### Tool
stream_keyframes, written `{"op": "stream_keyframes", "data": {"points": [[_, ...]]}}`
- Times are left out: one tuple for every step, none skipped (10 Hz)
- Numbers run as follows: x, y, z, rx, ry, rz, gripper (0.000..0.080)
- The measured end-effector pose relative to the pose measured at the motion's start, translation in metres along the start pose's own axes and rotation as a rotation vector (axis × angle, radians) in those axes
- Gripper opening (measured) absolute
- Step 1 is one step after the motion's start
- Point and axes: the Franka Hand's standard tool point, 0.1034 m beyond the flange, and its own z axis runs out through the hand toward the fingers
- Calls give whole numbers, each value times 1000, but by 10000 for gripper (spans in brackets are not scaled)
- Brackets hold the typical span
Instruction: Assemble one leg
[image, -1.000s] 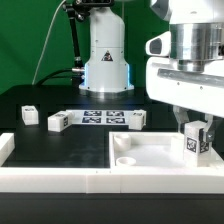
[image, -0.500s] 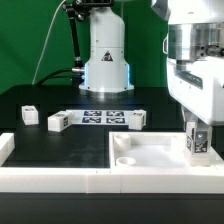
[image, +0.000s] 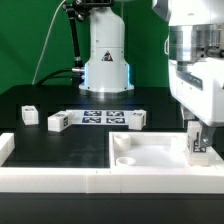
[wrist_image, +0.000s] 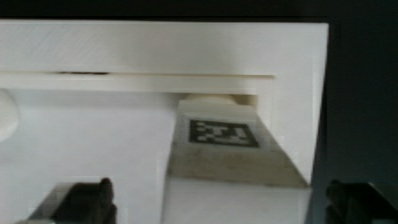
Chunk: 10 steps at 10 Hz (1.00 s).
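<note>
The leg (image: 198, 143) is a small white upright block with a black-and-white tag. It stands in the near corner of the white tray-like panel (image: 150, 152) at the exterior view's right. My gripper (image: 198, 127) hangs straight over it. In the wrist view the leg (wrist_image: 231, 150) lies between my two dark fingertips (wrist_image: 89, 203), with a gap showing on each side, so my gripper (wrist_image: 222, 205) is open around the leg. The leg's foot, where it meets the panel, is hidden.
Three more small white blocks with tags (image: 29, 115) (image: 58, 122) (image: 137, 120) lie on the black table behind the panel. The marker board (image: 103, 117) lies between them. The arm's white base (image: 105, 60) stands at the back. A white rail (image: 50, 178) runs along the front.
My hand has turned about its vertical axis since one second ago. The leg now stands straighter and a little further to the exterior view's right. My fingers have opened wider in the last half second.
</note>
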Motion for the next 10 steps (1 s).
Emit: {"op": "stream_keyframes", "data": {"points": [[-1, 1, 0, -10, 0, -146, 631], [-4, 1, 0, -10, -1, -232, 646], [-4, 1, 0, -11, 2, -374, 646], [-4, 1, 0, -15, 5, -481, 649], [-4, -2, -2, -18, 13, -645, 649], [-4, -3, -3, -23, 20, -780, 649], [-4, -3, -3, -28, 26, -907, 649], [-5, -3, -3, -33, 29, -1016, 649], [-5, -3, -3, -40, 33, -1091, 649], [-6, -3, -3, -49, 39, -1221, 649]]}}
